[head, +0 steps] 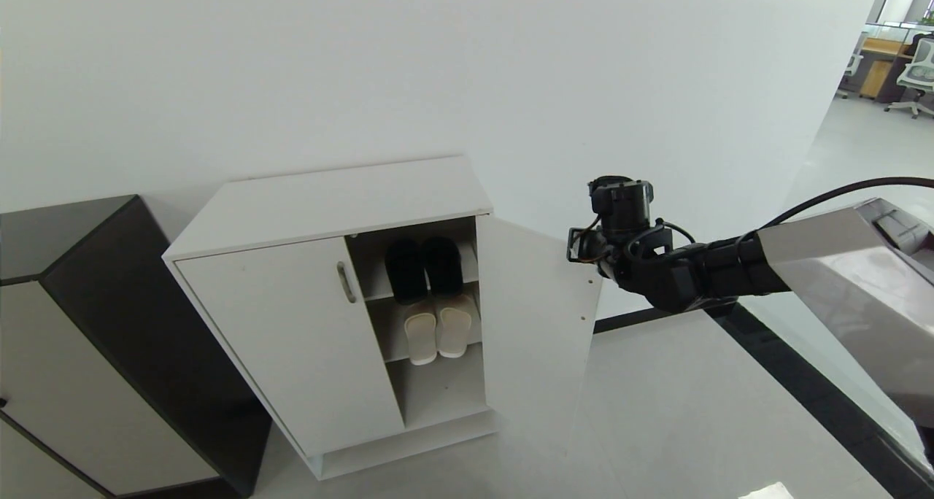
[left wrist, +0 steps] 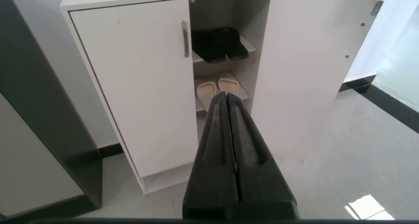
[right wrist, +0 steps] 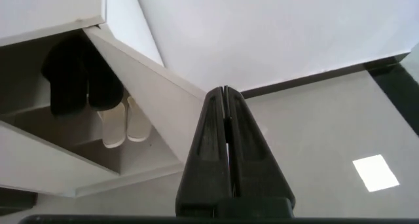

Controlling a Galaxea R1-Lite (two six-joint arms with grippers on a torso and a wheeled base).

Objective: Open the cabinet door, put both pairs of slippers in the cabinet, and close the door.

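- The left gripper is hanging in front of the white cabinet, its two black fingers pressing flat together with nothing between them.
- The cabinet's right door is standing wide open, while the left door is sitting closed, its metal handle running upright near the inner edge.
- A pair of black slippers is lying side by side on the upper shelf.
- A pair of cream slippers is lying on the shelf below, with the gripper's tip partly covering them.
- A dark cabinet is standing just beside the white one.
- A bright patch of light is falling on the pale floor.
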